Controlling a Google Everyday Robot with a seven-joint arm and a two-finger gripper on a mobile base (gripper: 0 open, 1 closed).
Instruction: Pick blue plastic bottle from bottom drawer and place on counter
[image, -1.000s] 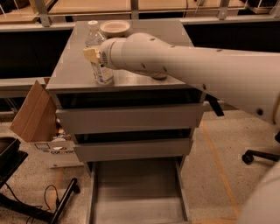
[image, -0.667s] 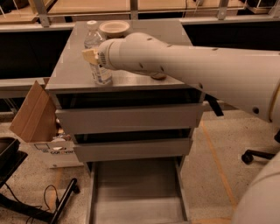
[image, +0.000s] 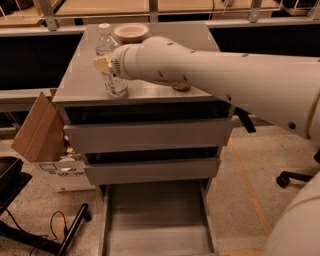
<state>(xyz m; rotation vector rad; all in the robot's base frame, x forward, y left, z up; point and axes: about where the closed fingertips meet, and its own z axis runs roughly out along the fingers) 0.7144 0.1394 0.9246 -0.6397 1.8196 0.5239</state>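
The blue plastic bottle (image: 114, 82), clear with a white cap, stands upright on the counter (image: 165, 55) near its front left corner. My gripper (image: 106, 66) is at the bottle's middle, at the end of the big white arm that reaches in from the right; the arm hides most of it. The bottom drawer (image: 155, 222) is pulled out below the cabinet, and its grey floor shows nothing in it.
A pale bowl (image: 131, 32) sits at the counter's back, behind the bottle. A small brown object (image: 181, 87) lies near the counter's front edge. A cardboard box (image: 37, 130) leans at the cabinet's left. A chair base (image: 295, 177) stands at the right.
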